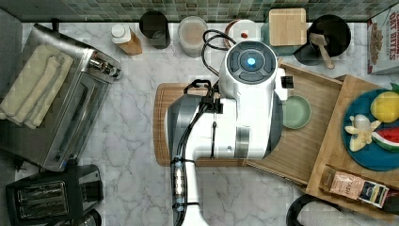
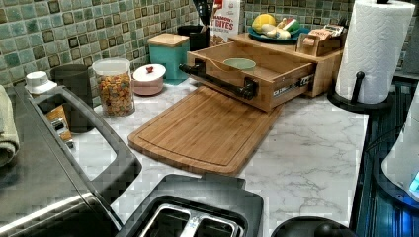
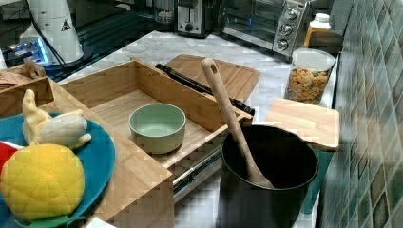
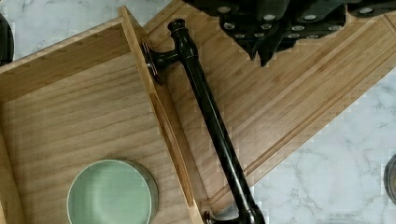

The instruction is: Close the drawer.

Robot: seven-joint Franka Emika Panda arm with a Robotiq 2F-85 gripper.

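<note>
In the top view, going from the frame's left, the toaster oven [image 1: 56,101] fills the left edge, then bare marble surface [image 1: 127,141], then the cutting board [image 1: 162,122] in the middle, largely covered by the white arm [image 1: 235,113]. Right of the arm lies the drawer [image 1: 313,127], pulled well out of its wooden cabinet [image 1: 336,155] at the frame's right, with a green bowl [image 1: 296,112] sitting inside it.

The wrist view gives the relation that matters. The drawer's front wall runs slantwise down the frame, and the long black handle [image 4: 210,116] lies parallel just outside it, over the cutting board. The pincer [image 4: 268,44] hangs at the upper edge of this frame, on the board side of the handle and apart from it, so the drawer lies across the handle from the pincer. By my judgement, a push squarely against the handle's long axis, towards the cabinet, would shut it.

The pincer's tips are inside the frame, dark and close together. In the top view the arm hides the handle and the drawer's front. The left view's centre shows the drawer front, its slide rail [image 2: 291,86] exposed.
</note>
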